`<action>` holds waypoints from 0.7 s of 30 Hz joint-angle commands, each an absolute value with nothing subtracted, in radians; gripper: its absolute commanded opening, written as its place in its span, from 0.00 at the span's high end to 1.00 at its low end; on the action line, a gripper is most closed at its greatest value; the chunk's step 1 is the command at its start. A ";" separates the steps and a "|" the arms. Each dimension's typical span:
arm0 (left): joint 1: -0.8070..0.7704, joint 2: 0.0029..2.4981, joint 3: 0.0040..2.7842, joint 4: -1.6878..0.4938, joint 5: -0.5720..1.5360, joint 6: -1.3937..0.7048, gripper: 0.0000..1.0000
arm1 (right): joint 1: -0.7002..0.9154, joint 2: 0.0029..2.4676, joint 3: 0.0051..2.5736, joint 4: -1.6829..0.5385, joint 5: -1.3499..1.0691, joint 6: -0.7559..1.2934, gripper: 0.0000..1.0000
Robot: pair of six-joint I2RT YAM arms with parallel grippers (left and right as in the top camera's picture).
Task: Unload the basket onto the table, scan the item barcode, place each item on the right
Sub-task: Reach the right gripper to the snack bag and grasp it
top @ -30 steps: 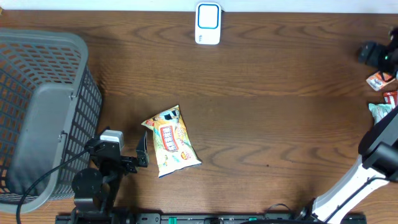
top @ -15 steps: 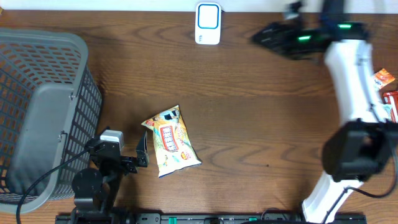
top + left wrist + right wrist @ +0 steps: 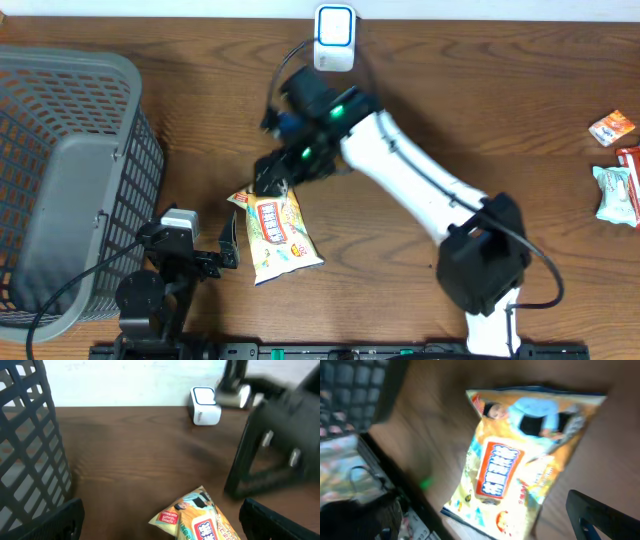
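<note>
The right gripper [image 3: 270, 180] hangs wide open over the snack bag's [image 3: 277, 230] top corner. The left gripper [image 3: 226, 248] sits just beside the bag, open too, holding nothing.

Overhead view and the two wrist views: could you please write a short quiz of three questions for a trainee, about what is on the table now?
1. True or false: the yellow-orange plastic snack bag lies inside the grey plastic mesh basket.
2. Which gripper is at the bag's end nearer the white-and-blue barcode scanner? A) left gripper B) right gripper C) neither
3. Fill in: both grippers are ____, and neither holds the bag.

Key:
1. False. The bag lies on the brown wooden table, outside the basket.
2. B.
3. Open.
</note>
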State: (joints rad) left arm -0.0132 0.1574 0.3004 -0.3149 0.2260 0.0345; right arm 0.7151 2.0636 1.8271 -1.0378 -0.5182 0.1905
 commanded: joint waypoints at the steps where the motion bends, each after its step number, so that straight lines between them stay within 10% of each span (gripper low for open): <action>1: -0.010 0.155 0.298 -0.315 0.220 0.048 0.01 | 0.791 2.075 1.748 -0.979 -0.353 0.312 0.01; 7: -0.010 0.155 0.298 -0.315 0.220 0.048 0.01 | 0.865 2.075 1.578 -0.814 -0.429 0.352 0.04; 11: -0.010 0.155 0.298 -0.315 0.220 0.048 0.01 | 0.891 2.075 1.465 -0.768 -0.269 0.422 0.28; 21: -0.010 0.155 0.298 -0.315 0.220 0.048 0.01 | 0.757 2.075 1.452 -0.835 0.081 0.492 0.32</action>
State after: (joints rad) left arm -0.0132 0.1574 0.3004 -0.3149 0.2260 0.0345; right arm 0.8284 2.0708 1.4647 -0.8272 -0.0818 0.4625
